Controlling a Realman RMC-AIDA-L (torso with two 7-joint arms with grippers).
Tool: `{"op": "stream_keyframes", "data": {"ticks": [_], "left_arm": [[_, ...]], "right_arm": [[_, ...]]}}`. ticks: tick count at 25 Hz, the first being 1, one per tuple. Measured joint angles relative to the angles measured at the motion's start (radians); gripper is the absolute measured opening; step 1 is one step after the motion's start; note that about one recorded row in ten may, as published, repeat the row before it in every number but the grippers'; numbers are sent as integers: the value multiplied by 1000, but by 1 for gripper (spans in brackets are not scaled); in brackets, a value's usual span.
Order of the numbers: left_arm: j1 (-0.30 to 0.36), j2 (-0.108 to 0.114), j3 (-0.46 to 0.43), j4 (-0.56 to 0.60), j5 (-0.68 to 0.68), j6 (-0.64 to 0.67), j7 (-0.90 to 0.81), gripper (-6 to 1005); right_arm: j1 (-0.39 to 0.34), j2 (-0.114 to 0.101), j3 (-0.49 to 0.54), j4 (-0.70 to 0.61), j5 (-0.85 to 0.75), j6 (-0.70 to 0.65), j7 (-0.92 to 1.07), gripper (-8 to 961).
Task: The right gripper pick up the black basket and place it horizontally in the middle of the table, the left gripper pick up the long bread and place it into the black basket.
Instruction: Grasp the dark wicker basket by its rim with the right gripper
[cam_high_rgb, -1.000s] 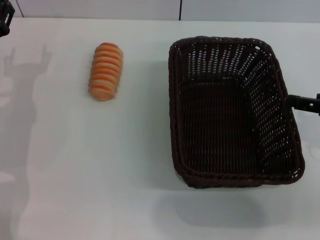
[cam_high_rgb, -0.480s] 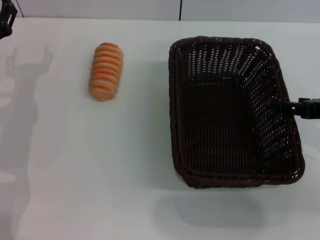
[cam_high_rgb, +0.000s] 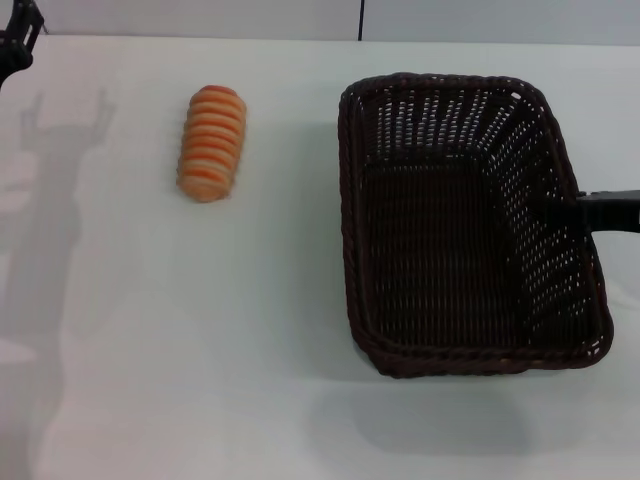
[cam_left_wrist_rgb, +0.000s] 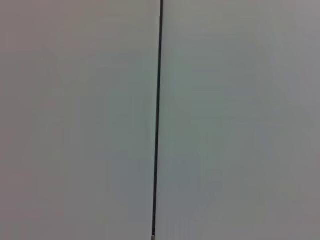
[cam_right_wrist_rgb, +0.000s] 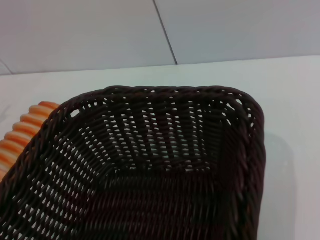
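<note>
Reaching further in now, the right gripper (cam_high_rgb: 570, 211) has pushed from the frame's right edge across the black basket (cam_high_rgb: 462, 222) rim, though whether it's spread or pinched I can't tell; the basket sits right of centre on the table (cam_high_rgb: 200, 340). It looks light and stiff, so I'd take that braided right-hand rim; the long bread (cam_high_rgb: 211, 143) waits upper left, with the left gripper (cam_high_rgb: 15, 45) parked in the top-left corner.

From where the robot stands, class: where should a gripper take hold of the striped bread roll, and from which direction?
Probably across the middle of the long bread, coming straight down from above. It lies flat on the table with its long axis running roughly away from the robot, so fingers closing across the narrow width should fit. It lies apart from the black basket, so nothing crowds it.
</note>
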Motion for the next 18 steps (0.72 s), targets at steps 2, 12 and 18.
{"op": "stream_keyframes", "data": {"ticks": [2,12,18], "left_arm": [[-2,0,4,0,0,0,0,858],[3,0,24,-12,0,0,0,857],[2,0,23,-11,-2,0,-1,857]], "right_arm": [[10,1,-2,10,5,11,-33,621],[16,-3,-9,-5,10,16,-55,252],[19,-4,-4,-47,12,-2,-90,203]]}}
